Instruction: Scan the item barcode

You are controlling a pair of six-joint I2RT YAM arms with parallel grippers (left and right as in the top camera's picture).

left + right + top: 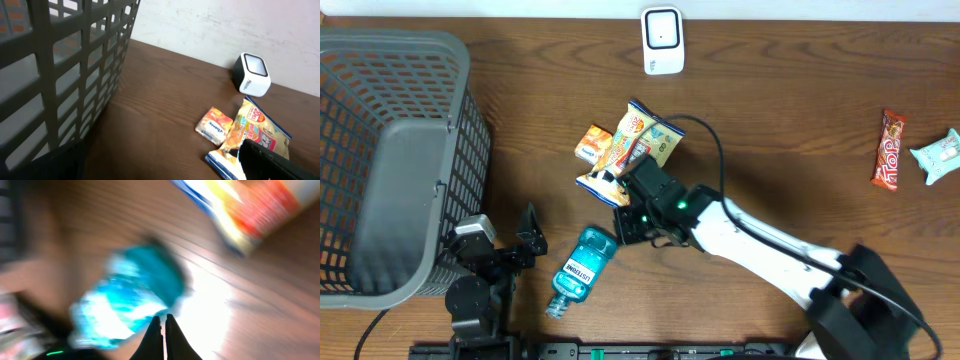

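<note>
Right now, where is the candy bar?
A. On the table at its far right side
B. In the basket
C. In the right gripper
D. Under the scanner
A: the candy bar lies on the table near its right edge, beside a teal packet, far from the basket and scanner.

You've got one basket [380, 150], one scanner [661, 40], one blue bottle [582, 265], one chocolate bar [889, 150], one large snack bag [642, 135], one small orange packet [591, 143], and probably one pale packet [940, 155] at the edge.
</note>
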